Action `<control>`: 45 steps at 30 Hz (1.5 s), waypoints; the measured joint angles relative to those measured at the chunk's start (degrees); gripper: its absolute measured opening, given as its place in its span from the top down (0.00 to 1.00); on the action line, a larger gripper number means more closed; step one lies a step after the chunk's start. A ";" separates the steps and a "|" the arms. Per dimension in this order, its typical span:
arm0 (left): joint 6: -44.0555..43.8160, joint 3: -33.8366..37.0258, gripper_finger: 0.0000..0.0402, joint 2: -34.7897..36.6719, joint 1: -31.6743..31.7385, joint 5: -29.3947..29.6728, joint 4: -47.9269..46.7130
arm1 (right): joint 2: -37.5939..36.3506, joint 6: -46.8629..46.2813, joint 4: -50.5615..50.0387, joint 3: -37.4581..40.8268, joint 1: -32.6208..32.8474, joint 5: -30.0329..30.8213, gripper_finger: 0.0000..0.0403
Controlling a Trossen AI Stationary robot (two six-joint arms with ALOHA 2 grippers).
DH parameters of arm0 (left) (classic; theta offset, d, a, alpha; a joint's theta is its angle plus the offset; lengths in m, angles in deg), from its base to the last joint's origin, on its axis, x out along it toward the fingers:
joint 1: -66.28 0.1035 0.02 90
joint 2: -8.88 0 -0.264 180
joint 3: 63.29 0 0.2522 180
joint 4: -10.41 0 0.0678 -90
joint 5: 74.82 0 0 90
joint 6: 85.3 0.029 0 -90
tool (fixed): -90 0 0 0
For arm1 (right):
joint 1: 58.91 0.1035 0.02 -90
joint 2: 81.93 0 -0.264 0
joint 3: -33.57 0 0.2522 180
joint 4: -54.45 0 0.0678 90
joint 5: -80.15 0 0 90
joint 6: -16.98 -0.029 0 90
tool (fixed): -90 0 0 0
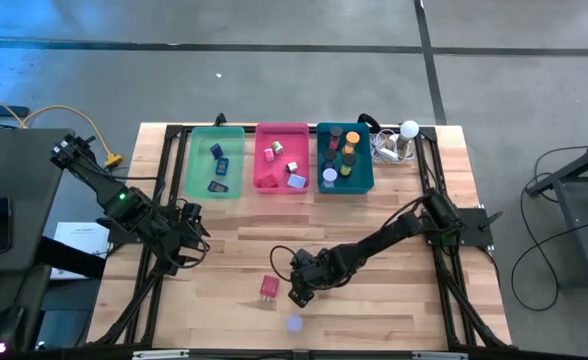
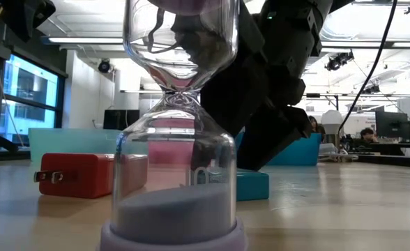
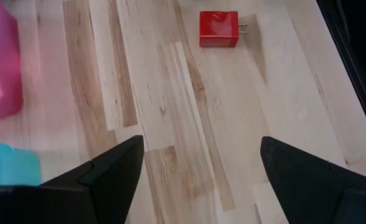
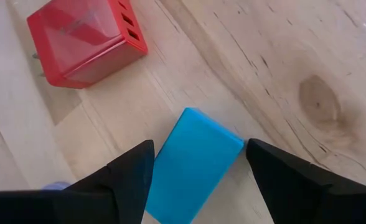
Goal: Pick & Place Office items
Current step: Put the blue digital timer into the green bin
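A red charger with metal prongs lies on the pale, streaky-grained wooden table, near a bright blue block. A clear glass sand timer has a lavender base and lavender sand. At the back stand a green tray, a pink tray and a teal tray. Both arms are black.

A clear hourglass with a lavender base stands upright close to the camera on the table. Behind it lies a red charger, prongs pointing left, and a blue block. A dark arm comes down above the block.
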 joint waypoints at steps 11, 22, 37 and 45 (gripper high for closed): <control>-0.41 0.00 0.21 0.00 0.00 -0.04 -0.02 | 0.09 -0.20 -1.43 0.02 -0.11 0.53 0.48; -0.42 0.00 0.21 0.00 0.00 -0.04 -0.02 | 0.10 -0.43 -2.00 0.02 -0.28 0.06 0.68; -0.83 0.00 0.21 -0.02 0.00 -0.02 -0.02 | -0.27 -0.31 -2.31 0.08 -0.11 2.63 0.68; -0.44 0.00 0.21 -0.01 0.00 -0.02 -0.02 | -3.33 0.97 -3.87 0.73 -0.25 7.69 0.68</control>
